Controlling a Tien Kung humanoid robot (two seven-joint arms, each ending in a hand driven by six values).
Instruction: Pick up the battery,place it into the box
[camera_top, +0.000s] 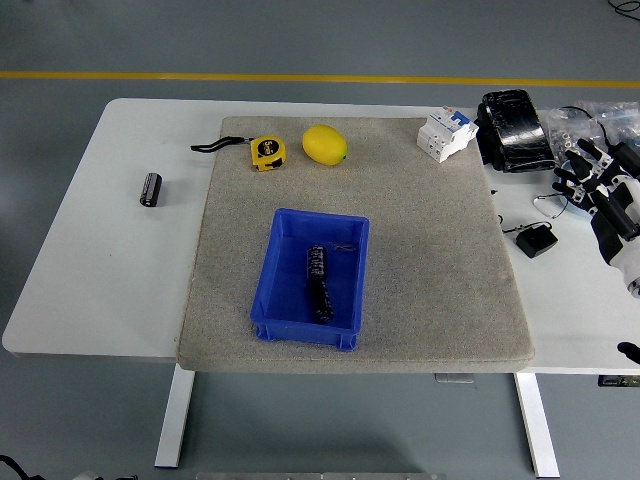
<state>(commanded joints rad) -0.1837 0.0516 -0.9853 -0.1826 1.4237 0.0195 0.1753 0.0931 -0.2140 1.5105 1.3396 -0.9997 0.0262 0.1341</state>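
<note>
While the right hand (600, 195) hangs at the right edge of the table (90, 260), its fingers spread apart and holding nothing, we record two batteries (319, 283) already lying in the blue box (290, 318). They sit end to end, touching or nearly so, along the box's middle. A third battery (150, 188) lies on bare table at the far left, well apart from the grey mat (430, 260) and from the box. We see no left arm.

We judge the task unfinished as long as that third battery stays out.

Risks noted:
- The remaining battery is at the opposite side from the only hand in view. A reach across from the right would pass over the box and the mat, and could clip the tape measure (265, 151) or the lemon (324, 144) at the mat's far edge.
- The battery is a cylinder lying on its side on smooth table; a glancing touch would likely roll it, possibly toward the left edge.
- The hand sits close to loose clutter: a black adapter (536, 241), cables and a black block (512, 130). A careless sweep could drag these along or snag a finger in a cable.
- A drop from height could bounce the battery off those already in the box.
</note>
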